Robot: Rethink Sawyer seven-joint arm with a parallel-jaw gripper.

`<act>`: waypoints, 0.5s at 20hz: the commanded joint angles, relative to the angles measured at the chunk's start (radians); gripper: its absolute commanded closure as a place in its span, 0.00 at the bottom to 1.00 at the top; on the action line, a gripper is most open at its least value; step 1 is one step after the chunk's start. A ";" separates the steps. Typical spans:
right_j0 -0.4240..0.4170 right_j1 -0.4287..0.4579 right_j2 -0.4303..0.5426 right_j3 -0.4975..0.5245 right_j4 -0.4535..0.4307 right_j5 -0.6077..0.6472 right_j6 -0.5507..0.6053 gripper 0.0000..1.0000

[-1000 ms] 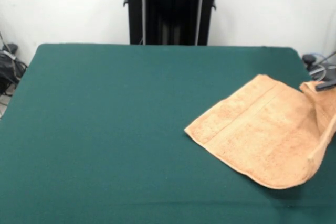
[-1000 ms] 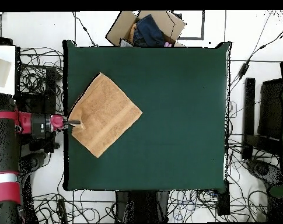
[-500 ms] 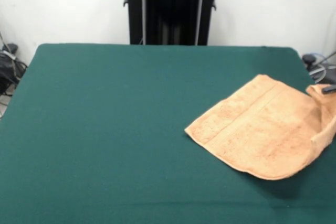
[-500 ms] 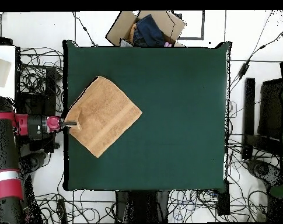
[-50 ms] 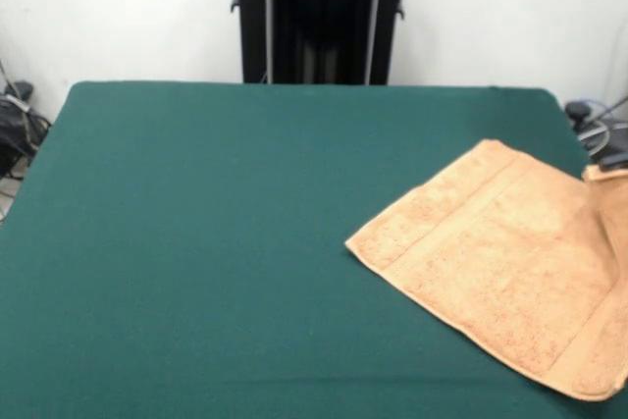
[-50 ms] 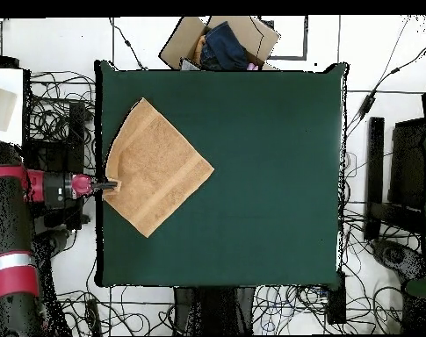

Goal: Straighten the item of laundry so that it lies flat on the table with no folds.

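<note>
The item of laundry [image 6: 159, 167], a peach-orange towel, lies spread as a diamond on the left part of the green table [image 6: 269, 175]. In the front view the towel [image 5: 500, 262] reaches the picture's right edge, with a woven band showing near its left hem. My gripper [image 6: 111, 185] is at the towel's corner by the table's left edge, shut on that corner. In the front view only a dark tip of the gripper [image 5: 616, 158] shows, and the towel corner under it stands slightly raised. The rest of the towel lies flat.
A cardboard box [image 6: 220, 39] with dark cloth inside stands on the floor beyond the table's top edge. Cables cover the floor all around the table. Black equipment [image 6: 374, 175] stands to its right. My red and black arm [image 6: 23, 189] is off the table's left side.
The folded-up side of the towel has dropped and opened out flat. The towel now reaches further along the table's edge. The gripper has stayed at the corner, shifting only slightly.
</note>
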 commanded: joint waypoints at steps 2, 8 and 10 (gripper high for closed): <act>-0.044 -0.018 0.067 0.013 0.091 0.047 0.288 0.00; -0.066 -0.005 0.023 -0.047 0.146 0.133 0.260 0.00; -0.053 -0.010 0.016 -0.044 0.148 0.145 0.272 0.00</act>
